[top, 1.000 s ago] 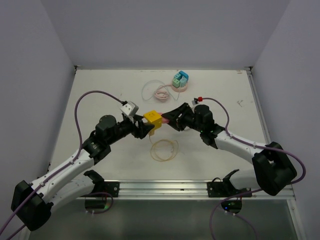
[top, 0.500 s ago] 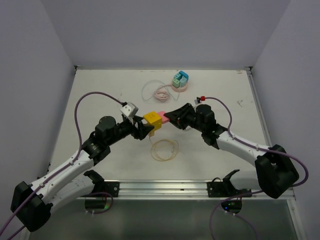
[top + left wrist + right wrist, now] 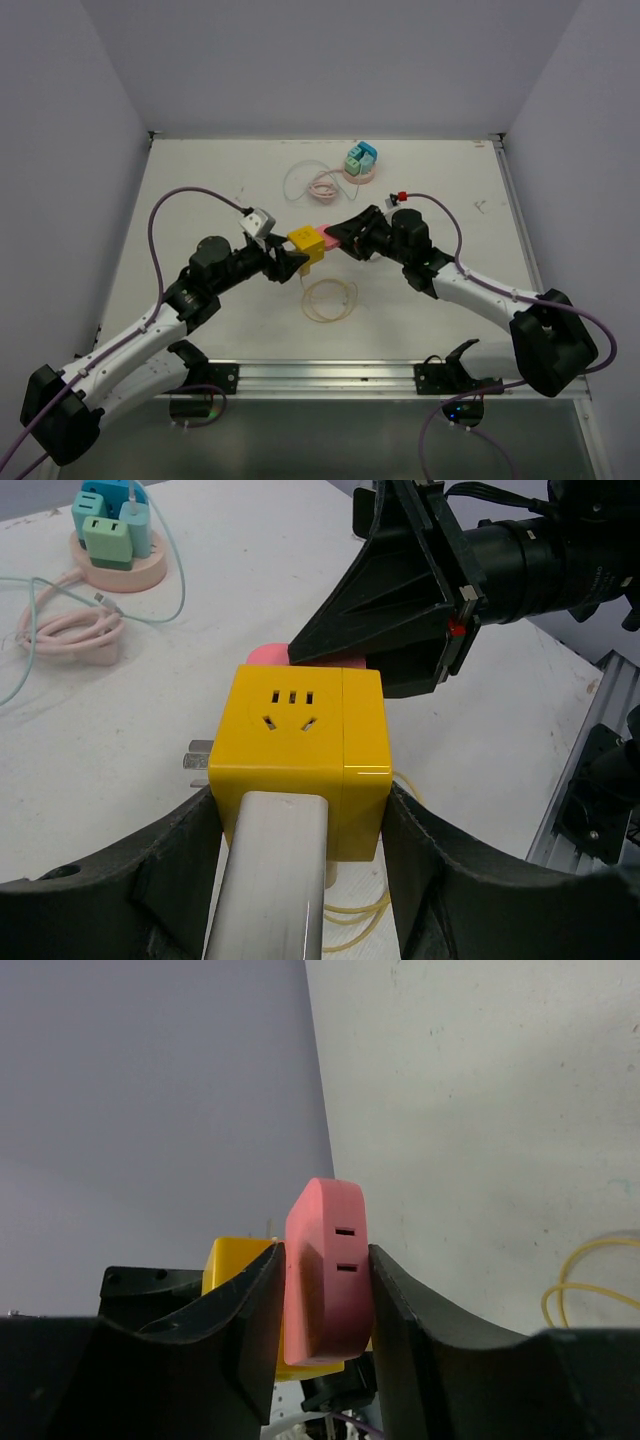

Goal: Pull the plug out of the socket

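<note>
- My left claw (image 3: 300,802) is clenched on the yellow socket cube (image 3: 303,742). One finger (image 3: 150,875) presses its left flank and the other presses its right flank.
- From above, the cube (image 3: 305,241) sits at the tip of the left claw (image 3: 288,259), near the middle of the table (image 3: 200,170). It is held well above the surface.
- My right claw (image 3: 325,1255) is grasping the pink plug (image 3: 325,1270). Its two black fingers (image 3: 240,1325) squeeze the plug's broad sides, and the face with two small slots looks back at the wrist camera.
- The plug is against the cube's far face as seen from my left wrist, where only a pink sliver (image 3: 268,655) shows above the yellow edge. No gap shows between the two.
- In the overhead view the plug (image 3: 326,236) lies between the cube and the right claw (image 3: 345,236), and both claws face each other with the cube and plug between them.
- A white oblong piece (image 3: 272,875) juts from the cube's near face, and metal prongs (image 3: 197,755) stick out of its left side.
- A yellow cable coil (image 3: 328,298) lies on the table just in front of the cube.
- A pink base with teal chargers (image 3: 360,161) and a bundled pink cord (image 3: 322,185) sit well apart, near the far edge.
</note>
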### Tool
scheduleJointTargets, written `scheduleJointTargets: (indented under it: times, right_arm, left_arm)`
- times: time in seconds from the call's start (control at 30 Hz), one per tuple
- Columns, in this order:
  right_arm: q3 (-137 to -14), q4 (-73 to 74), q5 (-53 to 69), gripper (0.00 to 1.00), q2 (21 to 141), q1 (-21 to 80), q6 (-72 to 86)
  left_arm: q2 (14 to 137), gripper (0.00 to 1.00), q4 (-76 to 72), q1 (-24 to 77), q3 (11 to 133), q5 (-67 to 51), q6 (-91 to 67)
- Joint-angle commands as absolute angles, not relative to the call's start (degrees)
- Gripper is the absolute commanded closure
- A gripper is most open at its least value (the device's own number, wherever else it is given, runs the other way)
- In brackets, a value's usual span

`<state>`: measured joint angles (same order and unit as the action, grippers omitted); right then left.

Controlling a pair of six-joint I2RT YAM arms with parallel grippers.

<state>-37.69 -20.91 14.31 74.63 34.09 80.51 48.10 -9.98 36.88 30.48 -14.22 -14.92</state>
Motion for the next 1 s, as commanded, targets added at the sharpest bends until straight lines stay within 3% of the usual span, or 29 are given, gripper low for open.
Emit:
scheduleJointTargets:
  times: [0.0, 0.1, 0.2, 0.67, 0.97]
  right_arm:
    - [-40.08, -23.64, 17.49, 0.57, 74.97, 34.37, 80.07]
    - [-40.17, -23.99, 18.02, 0.53, 75.5, 34.37, 80.07]
    - [-39.64, -24.87, 18.02, 0.56, 75.5, 34.45, 80.59]
    - [-36.39, -23.82, 14.59, 0.99, 72.07, 33.93, 83.41]
    - [-34.72, -19.52, 14.06, 1.0, 68.82, 29.62, 83.5]
  left_arm:
    - [46.5, 1.0, -20.74, 37.44, 30.59, -15.91, -17.14]
    - [46.32, 1.0, -22.94, 37.44, 30.32, -15.64, -18.19]
    - [46.49, 1.0, -24.17, 37.35, 30.41, -15.47, -18.54]
    - [41.31, 1.0, -24.35, 37.44, 25.14, -11.87, -19.51]
    - [37.1, 1.0, -20.22, 37.44, 20.04, -9.68, -19.51]
